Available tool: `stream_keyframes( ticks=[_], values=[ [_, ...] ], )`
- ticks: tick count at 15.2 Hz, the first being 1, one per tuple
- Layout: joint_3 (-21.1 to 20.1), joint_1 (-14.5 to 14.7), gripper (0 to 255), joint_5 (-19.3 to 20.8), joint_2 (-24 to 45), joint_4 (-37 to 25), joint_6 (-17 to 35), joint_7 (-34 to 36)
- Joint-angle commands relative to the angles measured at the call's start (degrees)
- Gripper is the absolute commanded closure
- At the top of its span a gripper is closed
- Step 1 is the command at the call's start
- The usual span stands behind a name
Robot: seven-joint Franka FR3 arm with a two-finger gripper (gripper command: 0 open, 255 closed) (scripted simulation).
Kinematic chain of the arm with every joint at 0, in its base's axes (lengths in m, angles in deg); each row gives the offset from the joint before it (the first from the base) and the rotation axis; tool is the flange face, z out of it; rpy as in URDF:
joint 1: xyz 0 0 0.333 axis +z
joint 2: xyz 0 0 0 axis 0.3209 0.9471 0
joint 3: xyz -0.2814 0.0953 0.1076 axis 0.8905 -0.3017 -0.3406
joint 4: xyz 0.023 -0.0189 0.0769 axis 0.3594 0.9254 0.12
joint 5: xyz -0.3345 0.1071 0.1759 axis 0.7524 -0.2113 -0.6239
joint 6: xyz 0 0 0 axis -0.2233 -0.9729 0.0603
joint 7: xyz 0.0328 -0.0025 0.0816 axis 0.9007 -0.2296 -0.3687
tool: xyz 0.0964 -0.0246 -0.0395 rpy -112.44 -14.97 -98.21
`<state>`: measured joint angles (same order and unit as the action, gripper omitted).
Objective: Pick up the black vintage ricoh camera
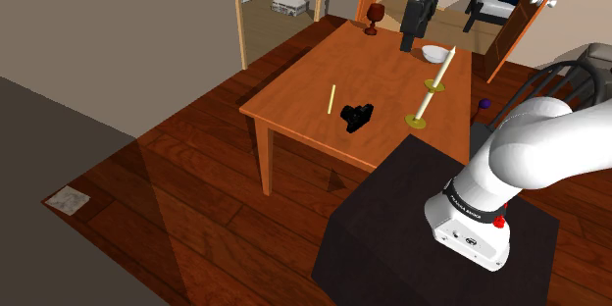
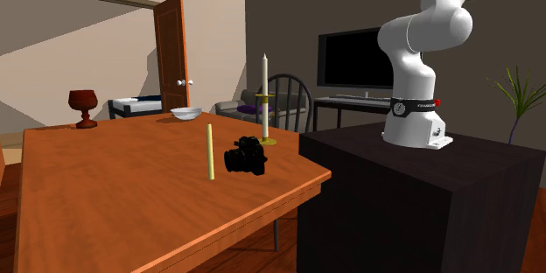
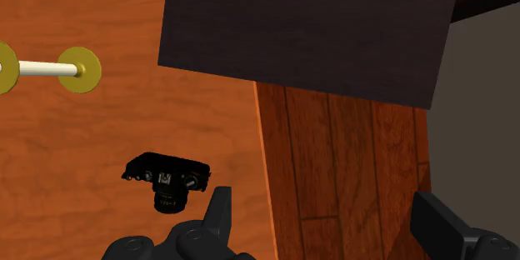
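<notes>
The black camera [image 1: 357,116] sits on the wooden table [image 1: 304,108], near the edge that faces the stand, lens away from the stand. It appears again as a small black camera [image 2: 246,157] next to a thin yellow stick. My gripper [image 1: 411,43] hangs high over the table's near edge, by the stand, well above the camera and apart from it. In the wrist view the camera [image 3: 167,179] lies far below, just beside one finger [image 3: 218,208], outside the gap. The gripper [image 3: 327,217] is open and holds nothing.
A tall white candle in a brass holder [image 1: 436,83] stands close to the camera. A yellow stick [image 1: 331,98] stands upright beside it. A white bowl [image 1: 433,54] and dark red goblet [image 1: 373,18] sit at the table's far end. The dark stand [image 1: 422,216] adjoins the table.
</notes>
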<state>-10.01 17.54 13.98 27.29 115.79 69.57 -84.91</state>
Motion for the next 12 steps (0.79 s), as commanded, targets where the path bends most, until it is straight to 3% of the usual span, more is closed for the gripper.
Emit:
stream_keyframes(
  ticks=[1, 12],
  values=[
    [0.00, 0.00, 0, 0.00, 0.00, 0.00, 0.00, 0.00],
    [4.88, -3.07, 0, 3.16, 11.90, 9.19, 22.71, -3.43]
  ],
)
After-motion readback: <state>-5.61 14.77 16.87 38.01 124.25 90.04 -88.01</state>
